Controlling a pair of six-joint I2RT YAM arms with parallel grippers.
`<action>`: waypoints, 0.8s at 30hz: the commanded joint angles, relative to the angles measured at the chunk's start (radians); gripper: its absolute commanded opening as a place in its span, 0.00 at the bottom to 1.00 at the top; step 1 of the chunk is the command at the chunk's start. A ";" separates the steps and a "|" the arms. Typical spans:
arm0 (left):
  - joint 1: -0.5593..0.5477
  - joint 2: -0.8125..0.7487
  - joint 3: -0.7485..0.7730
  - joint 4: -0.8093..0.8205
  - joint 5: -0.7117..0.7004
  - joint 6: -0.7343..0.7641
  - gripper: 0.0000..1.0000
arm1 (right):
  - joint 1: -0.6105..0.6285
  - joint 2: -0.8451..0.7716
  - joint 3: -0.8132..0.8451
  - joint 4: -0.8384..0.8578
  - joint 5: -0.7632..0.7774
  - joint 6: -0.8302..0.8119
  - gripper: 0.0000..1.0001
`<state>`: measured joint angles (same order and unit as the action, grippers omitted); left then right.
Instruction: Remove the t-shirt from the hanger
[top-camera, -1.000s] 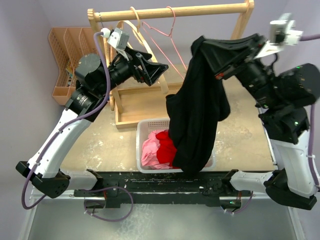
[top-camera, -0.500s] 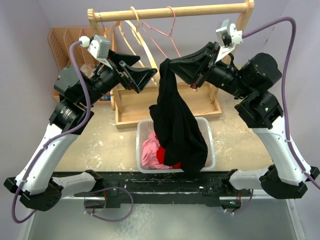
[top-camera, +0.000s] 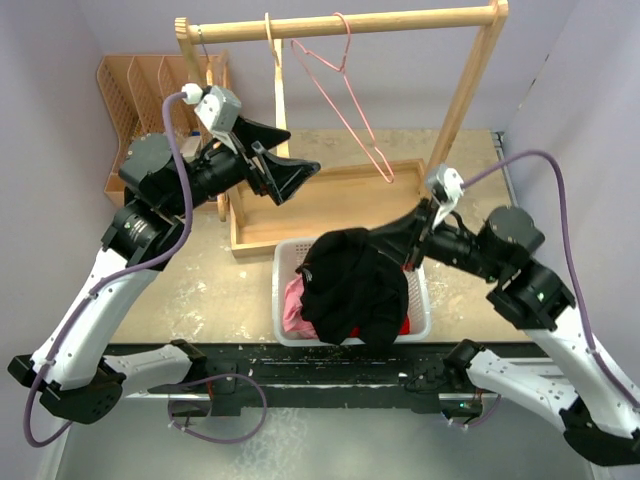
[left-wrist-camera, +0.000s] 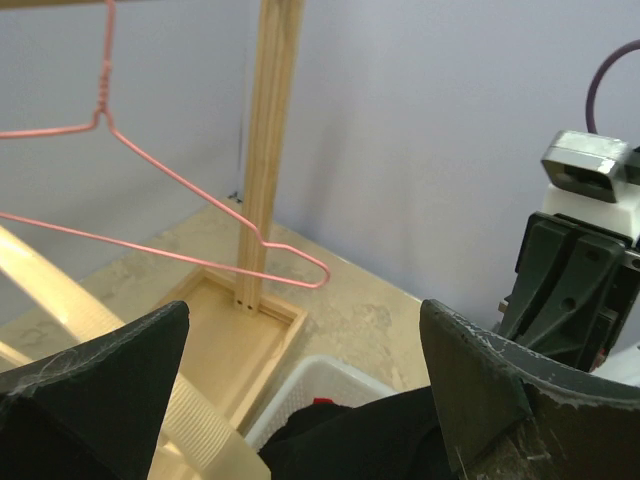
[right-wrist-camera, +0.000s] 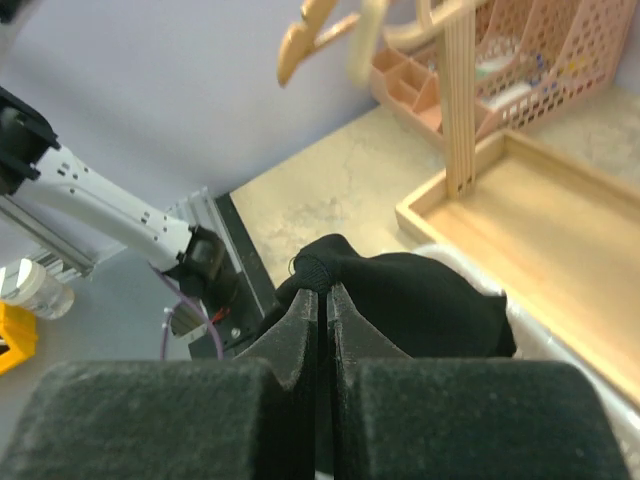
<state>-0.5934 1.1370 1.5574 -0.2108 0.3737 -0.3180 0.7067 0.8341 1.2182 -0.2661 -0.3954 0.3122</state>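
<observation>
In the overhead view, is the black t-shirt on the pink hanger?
No, the black t-shirt lies bunched over the white basket; the pink hanger hangs bare from the rail.

Three hangers on the rail: one pink wire hanger (top-camera: 344, 66), two pale wooden hangers (top-camera: 278, 90); one wooden rack (top-camera: 340, 22) with one tray (top-camera: 300, 210) at its foot; one white basket (top-camera: 290, 250); three garments there: one black t-shirt (top-camera: 350, 285), one pink garment (top-camera: 293, 300), one red garment (top-camera: 402, 326); one peach mesh organiser (top-camera: 125, 110); two robot arms, left arm (top-camera: 120, 270) and right arm (top-camera: 540, 300).
</observation>
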 joint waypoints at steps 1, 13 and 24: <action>0.000 -0.014 -0.043 -0.005 0.139 0.041 0.99 | 0.004 -0.100 -0.159 -0.049 0.072 0.079 0.00; -0.030 -0.154 -0.194 -0.080 0.144 0.133 0.99 | 0.006 -0.099 -0.526 -0.021 0.004 0.175 0.00; -0.078 -0.199 -0.333 -0.096 0.165 0.124 0.99 | 0.006 0.102 -0.628 -0.049 0.122 0.182 0.00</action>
<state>-0.6472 0.9424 1.2625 -0.3206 0.5194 -0.2127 0.7071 0.8669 0.6250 -0.3214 -0.3698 0.4736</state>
